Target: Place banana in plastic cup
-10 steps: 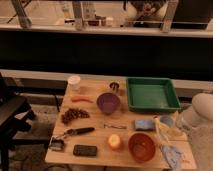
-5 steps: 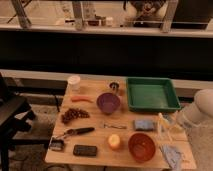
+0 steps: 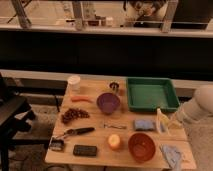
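Counted on the light wooden table [image 3: 95,159]:
- One long pale-yellow banana [image 3: 161,120].
- One small light-blue plastic cup [image 3: 171,153].
- One white cup [image 3: 74,81].
- One orange carrot [image 3: 81,99].
- One flat blue rectangular sponge [image 3: 143,124].
- One green rectangular tray [image 3: 151,93].
- Two bowls: a purple bowl [image 3: 108,102] mid-table and an orange-red bowl [image 3: 141,146] near the front edge.
- One round yellow-orange fruit [image 3: 114,142], just left of the orange-red bowl.
- One dark red cluster of grapes [image 3: 74,115].
- One black-handled utensil [image 3: 77,132].
- One flat black rectangular object [image 3: 85,150].
- One small dark metal item [image 3: 114,86], behind the purple bowl.

Labels and writing: too small to read on anything.

Reaching in from the right on a white arm [image 3: 200,104], the gripper [image 3: 169,123], low over the table's right edge, just in front of the green tray. Clenched on the banana, gripping its lower part.

Banana held nearly upright, tip pointing up, just right of the blue sponge and in front of the tray's front right corner. Apart from the plastic cup.

Plastic cup at the front right corner of the table, right of the orange-red bowl, nearer the camera than the banana. Exact shape and pose hard to make out.
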`<state>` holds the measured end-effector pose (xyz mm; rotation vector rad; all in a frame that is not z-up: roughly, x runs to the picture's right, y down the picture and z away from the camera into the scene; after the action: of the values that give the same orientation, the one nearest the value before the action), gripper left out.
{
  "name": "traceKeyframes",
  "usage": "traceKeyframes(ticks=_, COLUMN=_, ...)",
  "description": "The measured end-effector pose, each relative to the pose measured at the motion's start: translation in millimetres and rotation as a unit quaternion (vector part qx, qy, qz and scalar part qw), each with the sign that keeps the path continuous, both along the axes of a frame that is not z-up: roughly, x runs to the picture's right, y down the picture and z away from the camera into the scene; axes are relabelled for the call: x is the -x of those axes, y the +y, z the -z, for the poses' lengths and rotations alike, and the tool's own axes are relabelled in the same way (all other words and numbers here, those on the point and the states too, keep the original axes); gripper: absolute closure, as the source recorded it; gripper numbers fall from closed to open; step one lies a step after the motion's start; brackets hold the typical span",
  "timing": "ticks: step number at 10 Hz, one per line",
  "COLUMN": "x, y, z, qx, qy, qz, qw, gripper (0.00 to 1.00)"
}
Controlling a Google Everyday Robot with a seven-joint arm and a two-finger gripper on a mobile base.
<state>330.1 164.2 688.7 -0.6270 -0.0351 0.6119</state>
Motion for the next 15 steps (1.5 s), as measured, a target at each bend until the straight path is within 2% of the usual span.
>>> traceKeyframes(ticks=3, x=-3.8, y=-16.7, z=-20.5, qx=-0.006, qy=-0.010, qz=0.006, qw=0.9999, gripper=0.95)
traceKeyframes(ticks=6, x=-12.8, y=-25.6, z=-29.9, qx=-0.011, qy=-0.009, qz=0.005, qw=0.9999, gripper=0.95)
traceKeyframes(ticks=11, x=-31.3, y=-28.1, z=-32.4, qx=-0.018, qy=0.002, qz=0.000, qw=0.9998, gripper=0.95)
traceKeyframes(ticks=15, x=-42.7, y=-27.3, z=-34.7, qx=-0.015, qy=0.004, qz=0.005, qw=0.9999, gripper=0.95)
